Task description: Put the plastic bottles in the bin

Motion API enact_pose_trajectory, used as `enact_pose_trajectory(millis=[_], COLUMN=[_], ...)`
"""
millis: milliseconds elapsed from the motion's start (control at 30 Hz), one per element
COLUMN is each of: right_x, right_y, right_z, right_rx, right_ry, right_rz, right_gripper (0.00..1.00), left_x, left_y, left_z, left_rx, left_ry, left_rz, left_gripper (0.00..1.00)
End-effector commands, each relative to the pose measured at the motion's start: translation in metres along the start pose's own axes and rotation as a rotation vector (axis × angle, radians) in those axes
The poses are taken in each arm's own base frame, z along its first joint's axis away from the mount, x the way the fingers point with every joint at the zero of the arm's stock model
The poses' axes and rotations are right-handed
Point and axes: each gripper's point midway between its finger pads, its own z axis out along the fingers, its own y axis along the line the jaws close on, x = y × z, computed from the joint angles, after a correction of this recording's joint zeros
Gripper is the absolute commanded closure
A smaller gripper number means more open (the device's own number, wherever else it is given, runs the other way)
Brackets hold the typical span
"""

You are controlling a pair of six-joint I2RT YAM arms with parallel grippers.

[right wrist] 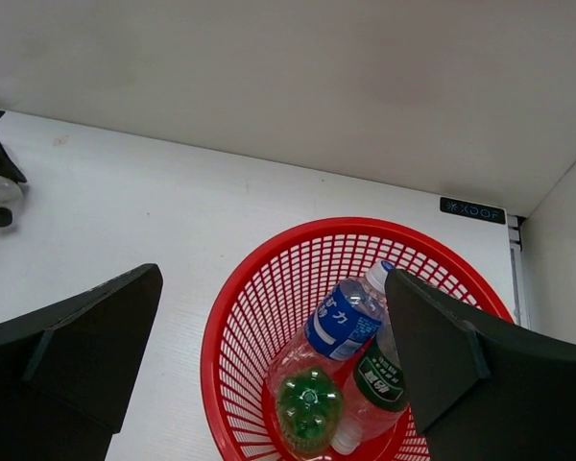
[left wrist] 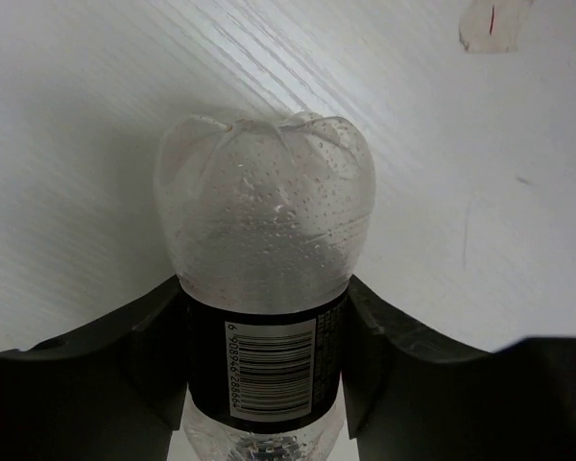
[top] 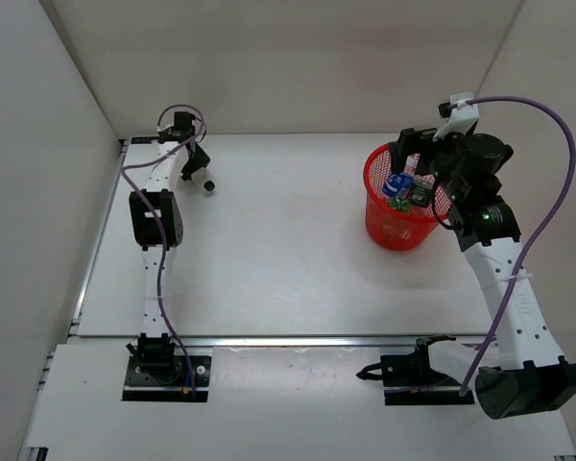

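Three bottles point(right wrist: 344, 322) lie in the red bin point(right wrist: 232, 327); we see the left gripper point(left wrist: 264, 283) clamped on the black-labelled bottle point(left wrist: 264, 221), the right gripper point(right wrist: 274, 279) spread wide above the bin.

The bin point(top: 396, 230) stands on the worktop point(top: 269, 250) at the far right, under the right tool point(top: 418, 156). Inside it the first bottle point(right wrist: 341, 322) slants toward the far wall, the second bottle point(right wrist: 307, 408) lies just beside it at the near left, and the third bottle point(right wrist: 374, 384) at the near right. Well apart, at the far left, the fourth bottle point(left wrist: 269, 221) lies between the left tool's point(left wrist: 264, 336) fingers point(left wrist: 154, 346), which press against its sides.
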Motion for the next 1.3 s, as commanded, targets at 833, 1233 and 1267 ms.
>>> enact_pose_trajectory(millis=[833, 1233, 1267], right_x=[0.058, 0.082, 0.082], right_y=[0.235, 0.252, 0.251], right_z=[-0.067, -0.067, -0.064], right_rx=[-0.925, -0.902, -0.898], right_ry=[0.122, 0.191, 0.193], right_rz=[0.447, 0.483, 0.483], right_gripper=[0.01, 0.01, 0.01], left_x=[0.181, 0.188, 0.188], left_y=[-0.093, -0.092, -0.091], left_z=[-0.442, -0.485, -0.489], left_rx=[1.222, 1.338, 1.351], left_ry=[-0.249, -0.291, -0.291], left_rz=[0.067, -0.004, -0.005], left_gripper=[0.76, 0.75, 0.75])
